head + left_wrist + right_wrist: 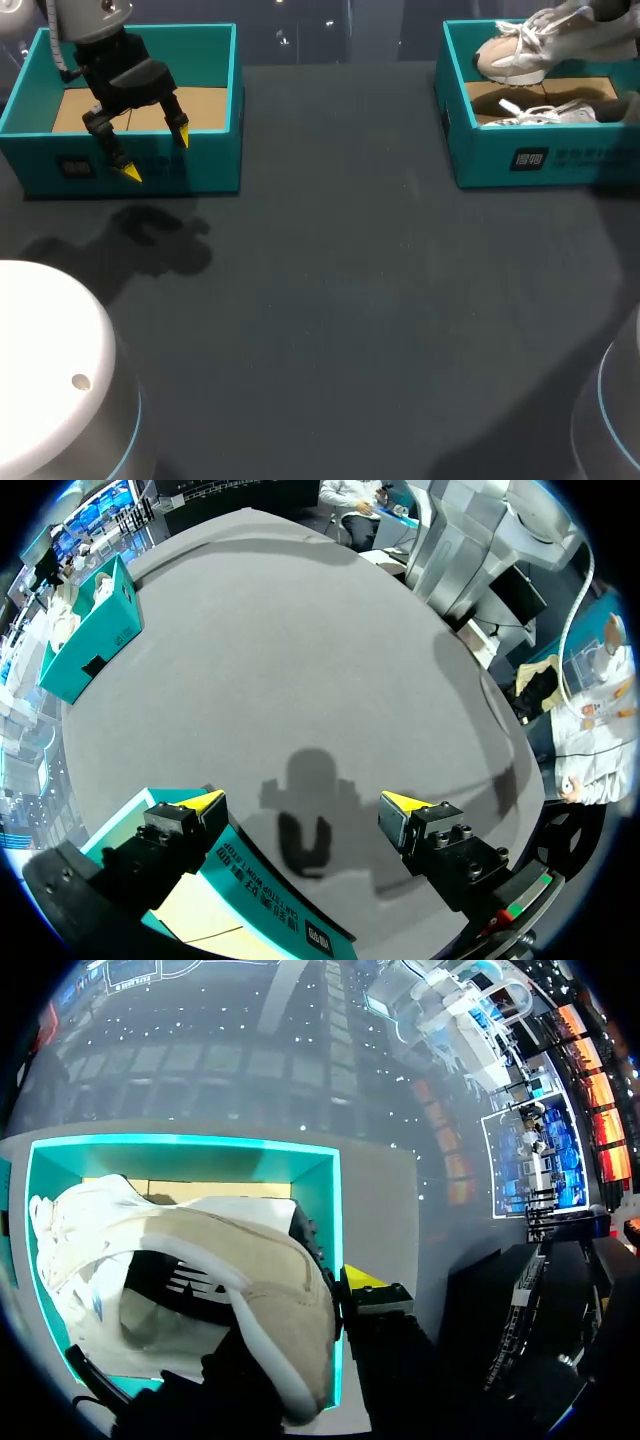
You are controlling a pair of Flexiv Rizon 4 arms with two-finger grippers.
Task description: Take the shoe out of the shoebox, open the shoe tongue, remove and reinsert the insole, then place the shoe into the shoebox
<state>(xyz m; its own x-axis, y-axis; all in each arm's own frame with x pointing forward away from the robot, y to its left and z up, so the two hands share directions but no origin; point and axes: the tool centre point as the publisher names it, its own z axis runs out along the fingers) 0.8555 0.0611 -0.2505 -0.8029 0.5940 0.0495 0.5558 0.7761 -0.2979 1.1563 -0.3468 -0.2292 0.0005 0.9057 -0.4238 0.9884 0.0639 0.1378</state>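
A beige-and-white shoe (512,52) hangs tilted above the right teal shoebox (540,160) at the table's far right. My right gripper (340,1286) is shut on it at the heel end. The shoe (200,1260) hides one finger; only one yellow fingertip (364,1278) shows beside it. A second white shoe (552,110) lies inside the box (325,1220). My left gripper (157,153) hovers open over the front wall of a second teal box (130,170) at the far left, with nothing between its fingers (203,802).
The left teal box (250,885) shows only its brown cardboard floor. The dark table (340,300) stretches between the two boxes. In the left wrist view the right shoebox (90,640) stands across the table ahead of the gripper (302,802).
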